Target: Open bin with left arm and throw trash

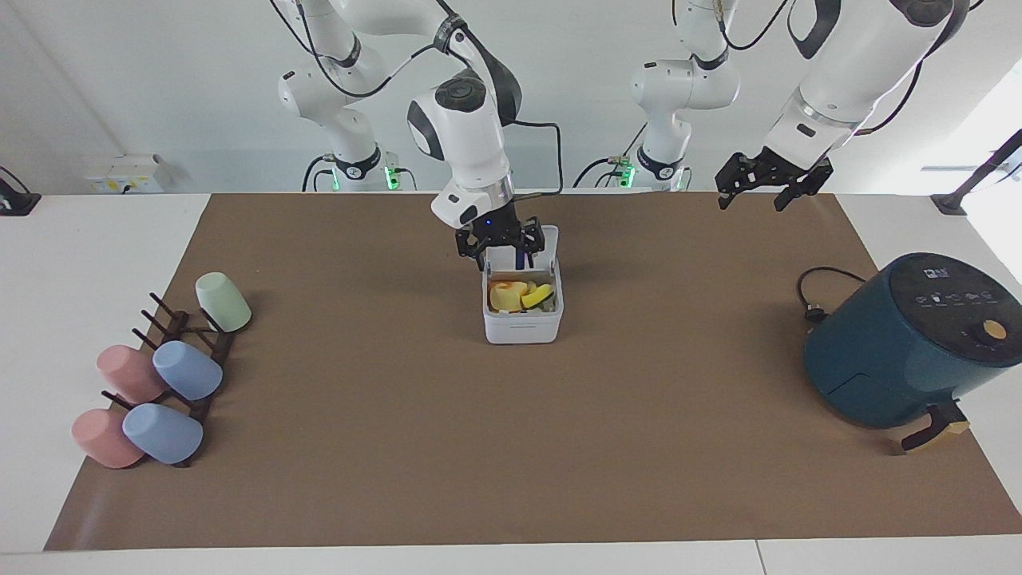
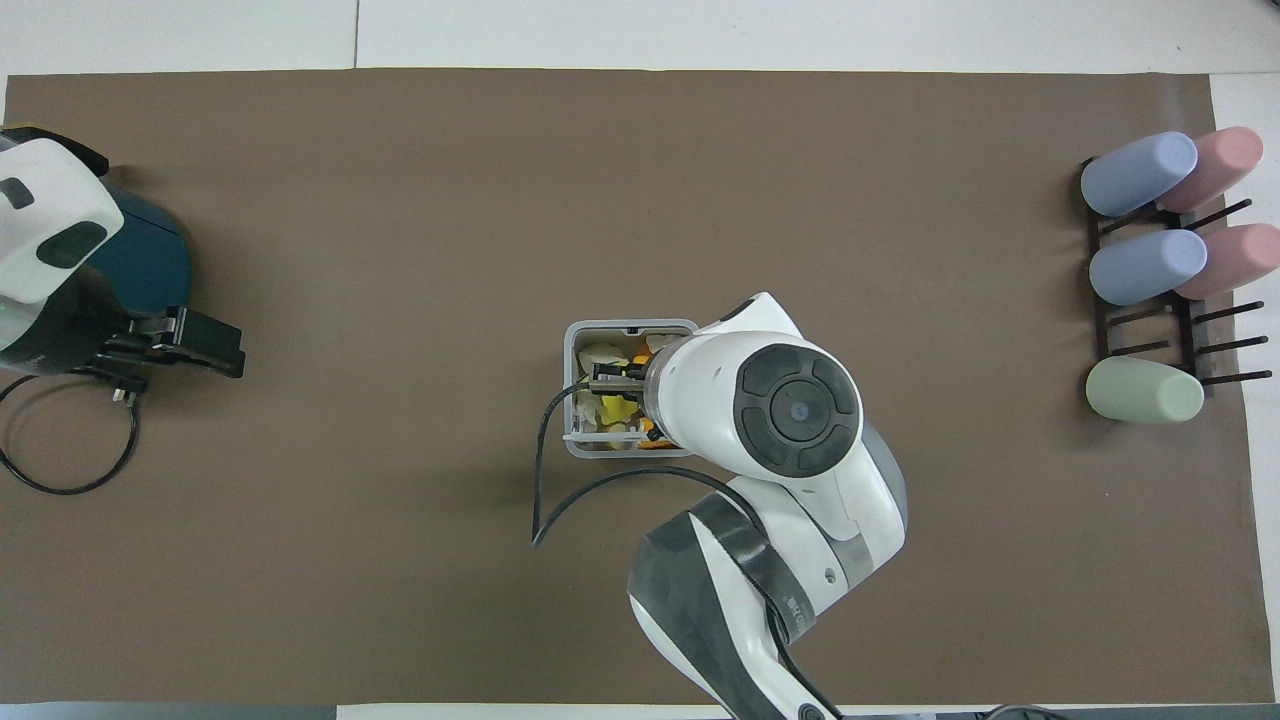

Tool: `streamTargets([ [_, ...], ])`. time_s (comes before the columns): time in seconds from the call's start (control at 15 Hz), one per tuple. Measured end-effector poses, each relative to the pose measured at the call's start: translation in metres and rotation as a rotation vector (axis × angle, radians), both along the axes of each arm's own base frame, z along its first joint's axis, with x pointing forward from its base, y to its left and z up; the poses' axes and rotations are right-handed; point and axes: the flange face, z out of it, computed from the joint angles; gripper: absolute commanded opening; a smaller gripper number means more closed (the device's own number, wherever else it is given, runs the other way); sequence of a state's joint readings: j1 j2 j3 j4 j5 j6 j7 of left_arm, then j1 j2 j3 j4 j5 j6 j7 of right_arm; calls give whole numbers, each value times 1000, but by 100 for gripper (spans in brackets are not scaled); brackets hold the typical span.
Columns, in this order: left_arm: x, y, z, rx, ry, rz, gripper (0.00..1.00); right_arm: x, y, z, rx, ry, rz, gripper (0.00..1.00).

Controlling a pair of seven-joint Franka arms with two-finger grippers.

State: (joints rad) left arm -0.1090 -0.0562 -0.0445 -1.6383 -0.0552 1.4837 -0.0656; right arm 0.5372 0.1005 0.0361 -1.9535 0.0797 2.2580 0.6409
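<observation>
At mid-table on the brown mat (image 1: 383, 447) stands the bin (image 1: 523, 326), lid tipped back toward the robots, with the trash (image 1: 519, 295) inside: a pale yellow lump, a bright yellow bent piece and some orange. A small mark sits on the bin's front wall, too small to read. The right gripper (image 1: 501, 246) hangs just above the bin's robot-side rim, fingers spread and holding nothing. The left gripper (image 1: 762, 185) hangs in the air over the mat's edge at the left arm's end of the table, fingers apart, empty. The facing view shows the air fryer (image 1: 910, 343) panel's white icons and orange knob, unreadable; overhead, the left arm covers most of it. Overhead, the right arm hides half the bin. 5 cups (image 1: 152, 383) lie on a rack.
</observation>
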Motion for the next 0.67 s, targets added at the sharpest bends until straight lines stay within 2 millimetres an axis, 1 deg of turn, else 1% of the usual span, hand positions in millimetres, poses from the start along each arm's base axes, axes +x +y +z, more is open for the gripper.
streamTargets([
  [0.13,1,2,1,1,-3,1,100,25,-42,13,-18,-13,1,100],
  [0.2,1,2,4,9,-10,1,100,36,-65,23,-29,-8,2,100],
  [0.33,2,4,9,27,-25,0,100,51,-110,45,-49,3,8,100],
  [0.4,2,5,10,29,-27,-1,100,55,-136,56,-60,12,15,100],
  [0.53,2,5,10,31,-26,-1,100,55,-188,75,-81,36,39,100],
  [0.67,2,5,9,31,-26,-1,100,49,-228,90,-94,55,53,100],
])
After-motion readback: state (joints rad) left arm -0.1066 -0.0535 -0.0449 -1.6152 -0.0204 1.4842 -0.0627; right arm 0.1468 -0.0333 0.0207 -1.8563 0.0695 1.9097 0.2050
